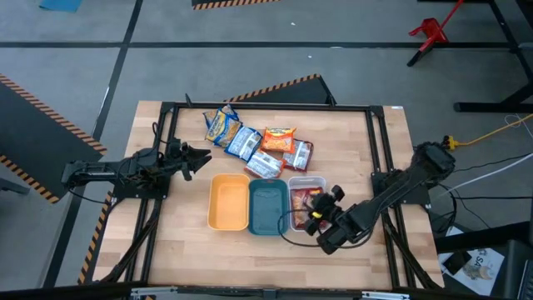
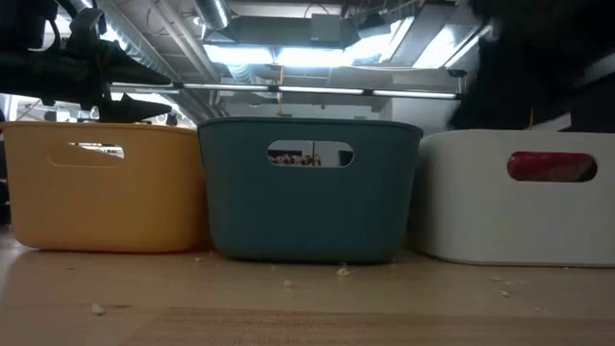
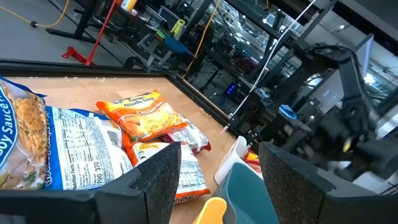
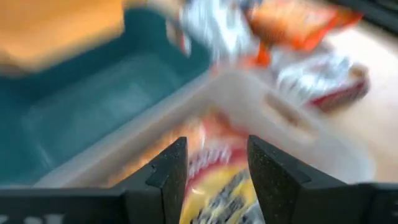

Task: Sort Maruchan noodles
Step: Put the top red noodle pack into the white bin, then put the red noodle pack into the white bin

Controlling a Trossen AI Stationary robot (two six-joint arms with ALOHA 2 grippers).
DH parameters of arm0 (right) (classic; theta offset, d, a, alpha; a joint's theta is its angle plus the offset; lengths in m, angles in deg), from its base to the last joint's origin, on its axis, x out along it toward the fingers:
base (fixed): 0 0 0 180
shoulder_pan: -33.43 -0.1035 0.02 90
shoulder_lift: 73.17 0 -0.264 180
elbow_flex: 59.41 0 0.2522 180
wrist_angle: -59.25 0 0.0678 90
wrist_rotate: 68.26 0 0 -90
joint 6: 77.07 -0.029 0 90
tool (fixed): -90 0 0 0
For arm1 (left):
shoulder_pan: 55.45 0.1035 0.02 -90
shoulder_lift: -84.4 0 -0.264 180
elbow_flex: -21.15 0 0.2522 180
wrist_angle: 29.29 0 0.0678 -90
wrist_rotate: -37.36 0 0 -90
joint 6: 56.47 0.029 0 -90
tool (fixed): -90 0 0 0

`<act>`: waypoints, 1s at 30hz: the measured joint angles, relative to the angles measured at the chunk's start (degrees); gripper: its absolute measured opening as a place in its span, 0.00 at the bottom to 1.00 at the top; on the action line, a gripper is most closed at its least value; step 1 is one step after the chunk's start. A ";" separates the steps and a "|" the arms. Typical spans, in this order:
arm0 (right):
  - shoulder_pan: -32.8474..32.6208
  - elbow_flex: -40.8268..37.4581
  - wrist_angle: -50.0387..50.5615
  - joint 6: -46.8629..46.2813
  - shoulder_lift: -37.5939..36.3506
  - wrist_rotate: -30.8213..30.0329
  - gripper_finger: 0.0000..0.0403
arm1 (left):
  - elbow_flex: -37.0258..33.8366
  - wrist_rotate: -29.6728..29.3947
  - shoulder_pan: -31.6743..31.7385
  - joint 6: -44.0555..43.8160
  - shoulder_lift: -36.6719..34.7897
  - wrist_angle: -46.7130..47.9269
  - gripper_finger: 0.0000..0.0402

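Right gripper (image 1: 321, 218): hangs over the white tray (image 1: 320, 181), at its near end; in the right wrist view the fingers stand parted, with a red-and-yellow packet (image 4: 214, 180) showing between and below them. They do not touch it.
White tray: holds at least 1 red packet (image 1: 301, 200); its side slot in the low view shows red inside.
Teal tray (image 1: 268, 206): in the middle of the row of 3; looks empty from above.
Yellow tray (image 1: 228, 201): leftmost of the row; also looks empty.
Left gripper (image 1: 200, 157): waits near the table's left side, fingers spread, nothing between them, pointing toward the pile.
Unsorted packets (image 1: 258, 146): about 6 lie in a loose, overlapping cluster just beyond the trays: yellow, blue-white, orange and red-brown.
Step in hand: seemingly dropping a red packet into the white tray.
Next move: probably lift the right arm clear, then reach across to the pile for another packet, matching colour to tray.
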 joint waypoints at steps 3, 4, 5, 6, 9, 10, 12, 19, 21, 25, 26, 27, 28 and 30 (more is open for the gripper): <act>0.63 2.40 7.68 -3.09 -4.91 -5.09 0.38 | -0.02 -0.18 0.01 -0.15 0.00 -0.02 0.53; 1.21 2.84 9.94 -4.97 -6.50 -5.74 0.38 | -0.01 -0.28 0.01 -0.20 -0.01 -0.06 0.53; 2.33 3.10 12.52 -7.63 -8.45 -5.68 0.38 | 0.00 -0.65 -0.01 -0.20 -0.01 -0.10 0.53; 3.83 3.28 14.35 -10.12 -10.66 -4.61 0.39 | -0.01 -0.94 0.00 -0.20 -0.01 -0.09 0.53; 9.82 3.25 17.16 -11.16 -16.17 1.42 0.45 | -0.02 -1.71 0.00 -0.19 -0.01 -0.11 0.53; 12.32 3.18 18.40 -9.72 -17.46 3.77 0.48 | 0.00 -1.77 -0.01 -0.02 -0.01 -0.11 0.53; 17.86 3.21 18.27 -5.35 -19.52 7.81 0.56 | -0.02 -1.83 0.00 0.06 -0.01 -0.12 0.53; 36.49 3.24 13.75 6.78 -17.59 17.65 0.88 | -0.01 -1.86 -0.01 0.17 0.00 -0.13 0.53; 41.06 3.24 12.82 8.05 -15.48 21.30 0.92 | -0.01 -1.86 -0.01 0.17 0.00 -0.13 0.53; 47.55 3.24 10.12 10.72 -10.59 27.89 0.94 | 0.00 -1.83 -0.01 0.20 0.01 -0.13 0.53; 48.52 3.24 8.88 11.51 -9.29 29.51 0.94 | -0.01 -1.81 -0.01 0.20 -0.01 -0.13 0.53; 49.44 3.24 7.94 12.45 -7.95 30.69 0.94 | 0.00 -1.82 -0.01 0.22 -0.01 -0.13 0.53; 50.24 3.24 6.72 13.08 -6.59 31.60 0.93 | -0.01 -1.80 -0.01 0.43 -0.01 -0.13 0.53; 51.81 3.19 4.59 13.97 -4.06 34.00 0.92 | -0.01 -1.71 -0.01 0.89 -0.01 -0.13 0.53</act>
